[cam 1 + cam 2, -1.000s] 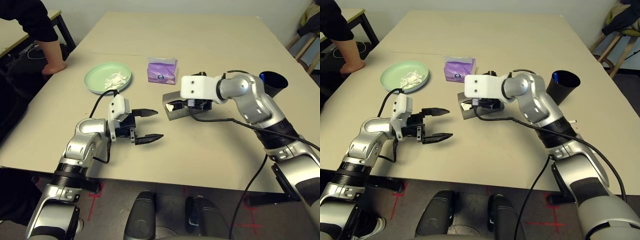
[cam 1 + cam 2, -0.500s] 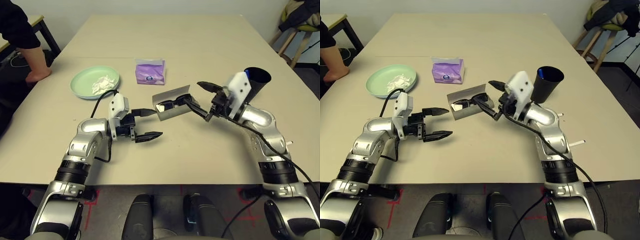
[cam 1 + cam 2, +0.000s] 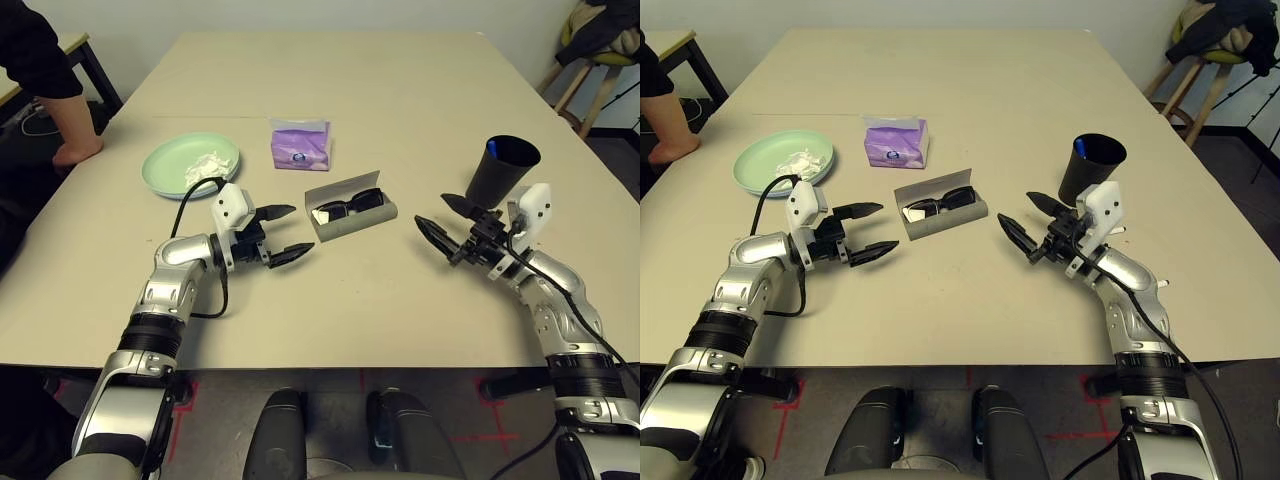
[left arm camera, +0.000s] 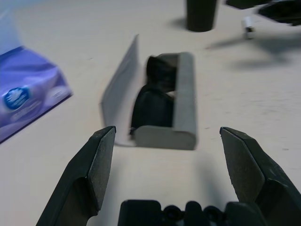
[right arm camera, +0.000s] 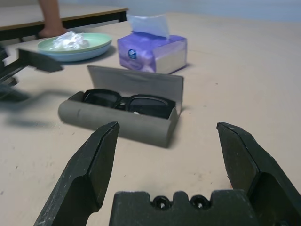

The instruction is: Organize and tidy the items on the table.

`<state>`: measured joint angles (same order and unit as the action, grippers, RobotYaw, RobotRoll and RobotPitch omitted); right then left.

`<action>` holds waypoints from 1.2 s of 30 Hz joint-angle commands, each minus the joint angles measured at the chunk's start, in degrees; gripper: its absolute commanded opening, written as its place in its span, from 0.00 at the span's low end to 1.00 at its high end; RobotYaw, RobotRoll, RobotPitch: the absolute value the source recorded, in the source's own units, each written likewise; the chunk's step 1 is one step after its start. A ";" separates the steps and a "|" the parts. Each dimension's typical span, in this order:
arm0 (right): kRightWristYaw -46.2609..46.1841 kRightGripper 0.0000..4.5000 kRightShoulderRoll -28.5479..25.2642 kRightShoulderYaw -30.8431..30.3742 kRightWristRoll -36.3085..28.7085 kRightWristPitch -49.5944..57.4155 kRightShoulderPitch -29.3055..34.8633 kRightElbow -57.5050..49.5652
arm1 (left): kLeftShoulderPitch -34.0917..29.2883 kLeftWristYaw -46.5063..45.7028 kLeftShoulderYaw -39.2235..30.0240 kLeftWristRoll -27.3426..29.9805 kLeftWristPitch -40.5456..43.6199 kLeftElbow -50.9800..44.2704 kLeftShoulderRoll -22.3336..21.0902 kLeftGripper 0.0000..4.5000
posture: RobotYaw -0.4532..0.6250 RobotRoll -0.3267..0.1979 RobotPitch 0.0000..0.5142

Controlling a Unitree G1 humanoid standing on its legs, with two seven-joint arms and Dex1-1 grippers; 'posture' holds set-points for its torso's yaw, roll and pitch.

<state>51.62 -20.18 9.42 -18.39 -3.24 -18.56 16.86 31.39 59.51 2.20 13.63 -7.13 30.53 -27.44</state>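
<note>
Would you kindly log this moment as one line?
left gripper: open | right gripper: open | sunglasses: in open glasses case | both grippers flank case

Office or lab, large beige table (image 3: 400, 90), red floor tape (image 3: 190, 385)

Both head views look forward and down over the table (image 3: 420, 90). Each wrist view looks low and close along its own spread fingers, from opposite sides, sharing the open glasses case (image 4: 183, 101) lying beyond the fingertips.
</note>
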 commanded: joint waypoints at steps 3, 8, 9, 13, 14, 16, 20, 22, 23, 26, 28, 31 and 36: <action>4.57 1.00 -0.69 -0.89 -0.61 -6.41 1.27 3.76 | 2.00 -3.39 -1.10 -0.52 0.39 2.84 2.01 1.00 | 0.60 0.62 0.15; 6.62 1.00 -1.33 -1.05 -1.30 -8.09 1.63 3.79 | 3.80 -5.33 -2.07 -0.49 1.53 5.36 2.93 1.00 | 0.59 0.62 0.15; 6.91 1.00 -1.48 -1.17 -1.32 -8.27 1.74 3.70 | 4.08 -5.79 -2.17 -0.72 1.80 5.83 2.87 0.96 | 0.59 0.62 0.16; 6.99 1.00 -1.99 -1.16 -1.89 -7.83 2.05 2.78 | 4.56 -4.59 -1.68 -0.86 3.57 6.54 2.24 0.71 | 0.59 0.62 0.16; 6.92 1.00 -2.14 -1.10 -2.04 -7.56 2.08 2.44 | 4.97 -5.03 -1.81 -0.97 4.16 7.07 2.27 0.62 | 0.59 0.62 0.16; 6.79 1.00 -2.39 -1.01 -2.31 -7.10 2.12 1.88 | 5.99 -6.92 -1.89 -2.06 4.13 8.86 2.31 0.44 | 0.59 0.62 0.16; 6.72 1.00 -2.88 -1.05 -2.91 -6.16 2.23 1.14 | 7.95 -11.03 -2.04 -3.70 4.58 11.89 3.13 0.08 | 0.58 0.62 0.17; 6.84 1.00 -3.08 -1.15 -3.42 -5.09 2.35 0.51 | 9.32 -13.75 -2.62 -3.87 5.20 13.24 4.08 0.01 | 0.58 0.62 0.17; 6.97 1.00 -3.14 -1.20 -3.81 -4.22 2.45 0.06 | 9.98 -14.84 -2.88 -3.91 5.38 13.86 4.48 0.01 | 0.58 0.62 0.17; 6.97 1.00 -3.34 -1.25 -4.81 -1.98 2.68 -1.09 | 11.76 -17.28 -3.24 -4.34 5.68 15.66 5.36 0.01 | 0.58 0.62 0.17; 6.50 1.00 -3.34 -1.11 -5.35 -0.74 2.75 -1.85 | 13.30 -18.36 -3.26 -4.72 5.51 17.37 5.99 0.01 | 0.58 0.62 0.17; 5.92 1.00 -3.33 -0.99 -5.42 -0.28 2.90 -2.43 | 14.80 -18.45 -3.26 -5.07 4.91 19.22 6.76 0.01 | 0.57 0.62 0.17; 5.18 1.00 -3.39 -1.04 -5.58 0.27 3.72 -4.01 | 15.47 -17.79 -3.14 -5.88 3.96 20.65 7.22 0.01 | 0.56 0.62 0.17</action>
<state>57.18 -23.11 8.23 -23.37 -3.45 -15.68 13.77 46.53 41.21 -1.15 8.64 -2.67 50.08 -20.48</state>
